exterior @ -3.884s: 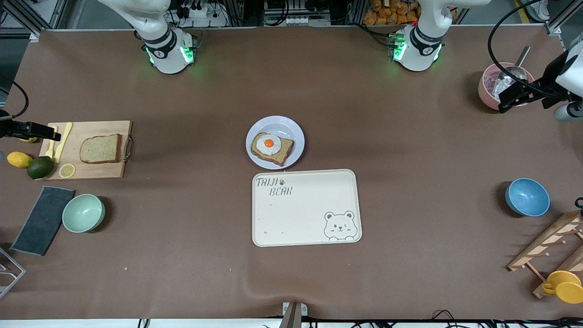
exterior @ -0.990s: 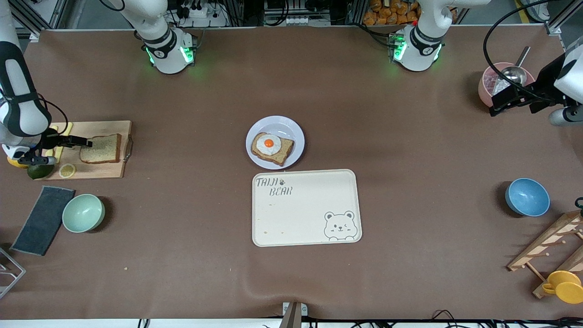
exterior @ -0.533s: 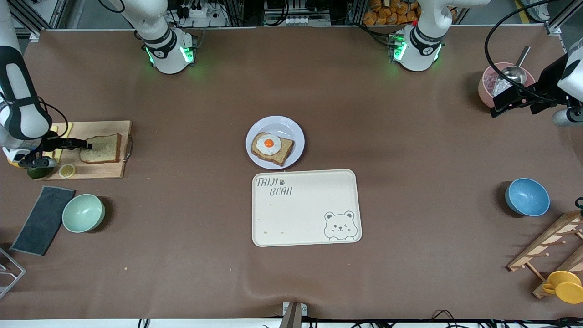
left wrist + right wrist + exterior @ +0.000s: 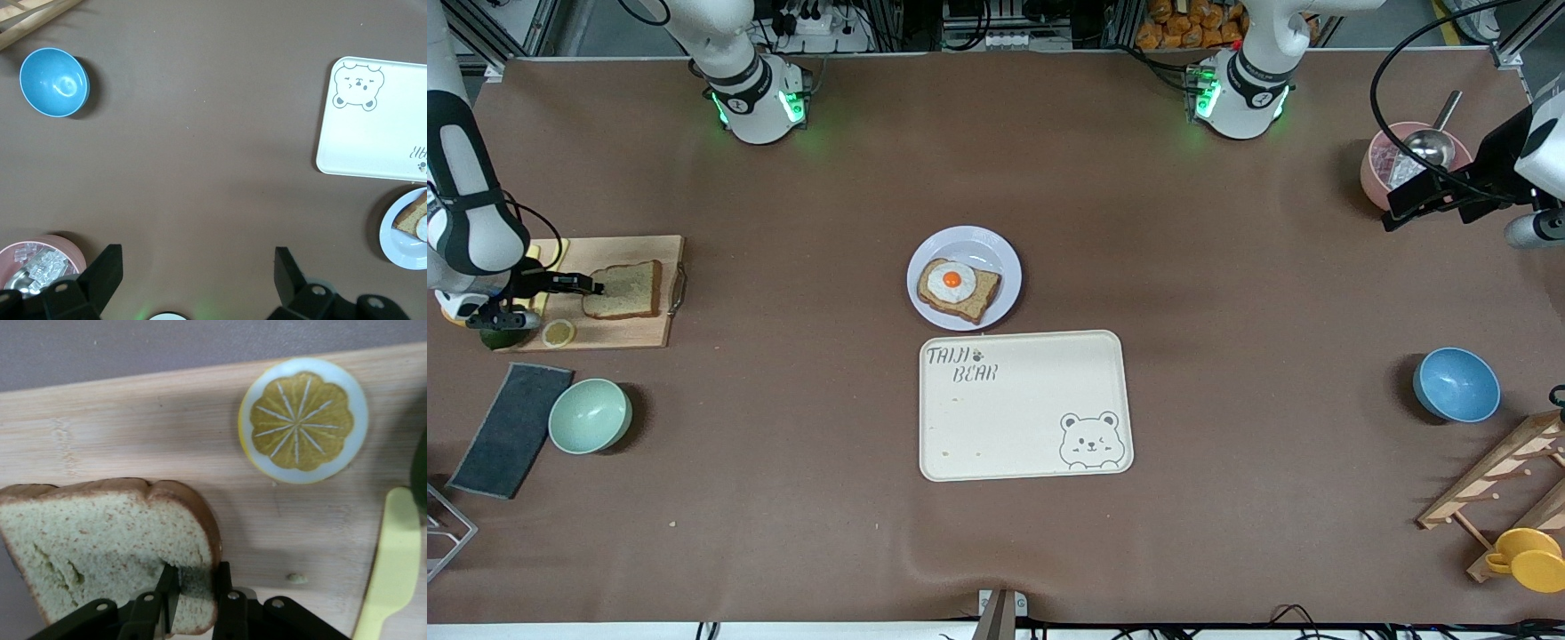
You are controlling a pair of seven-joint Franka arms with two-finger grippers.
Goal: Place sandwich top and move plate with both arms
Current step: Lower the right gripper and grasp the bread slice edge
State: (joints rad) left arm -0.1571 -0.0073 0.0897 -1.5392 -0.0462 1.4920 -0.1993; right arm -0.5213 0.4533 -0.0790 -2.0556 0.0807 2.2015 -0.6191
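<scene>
The sandwich top (image 4: 623, 290) lay flat on the cutting board (image 4: 631, 331) at the right arm's end of the tabletop, its domed edge pointing toward the right gripper (image 4: 596, 288), whose jaws were closing on that edge. The left gripper (image 4: 193, 267) waited, jaws spread, over the pink bowl (image 4: 1380, 173).

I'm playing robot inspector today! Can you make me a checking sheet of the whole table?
Surface: brown table, nothing spilled.
Job's things: sandwich top on the wooden cutting board; plate mid-table holds the egg bread slice.
Clutter: bear tray nearer the camera than the plate; green bowl, grey cloth, lemon slice, blue bowl, pink bowl with scoop, wooden rack, yellow cup.
Grippers: right pincer closing on the sandwich top's edge, one finger over the bread and one just outside it; left pincer open, waiting over the pink bowl's end.
Cables: black cable looping to the left arm.
Surroundings: frames and clutter past the table edge.
</scene>
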